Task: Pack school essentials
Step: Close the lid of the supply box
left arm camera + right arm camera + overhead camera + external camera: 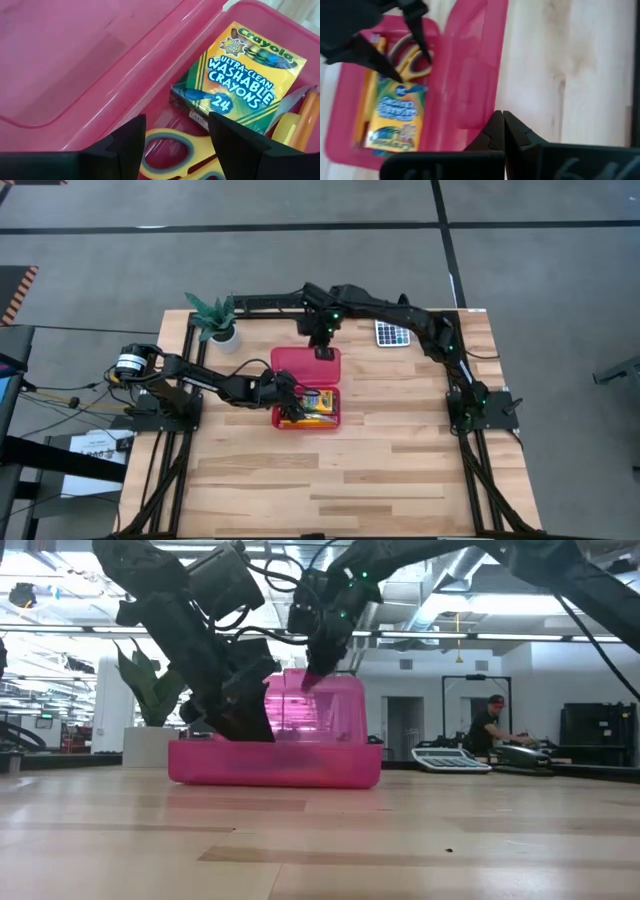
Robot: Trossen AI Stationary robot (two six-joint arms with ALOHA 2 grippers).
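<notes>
With the crayon box, scissors and pencils packed in the pink case at tabletop centre, the right gripper, jaws together at the lid's 12 o'clock edge, seemingly could swing the lid onto the left gripper, jaws apart inside.

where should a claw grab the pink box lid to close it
Take the pink lid by its free far edge, opposite the hinge, coming from above on the calculator side. It stands open behind the tray, so that edge is the exposed one. The right claw is already there; the left claw is at the scissors' handles.
</notes>
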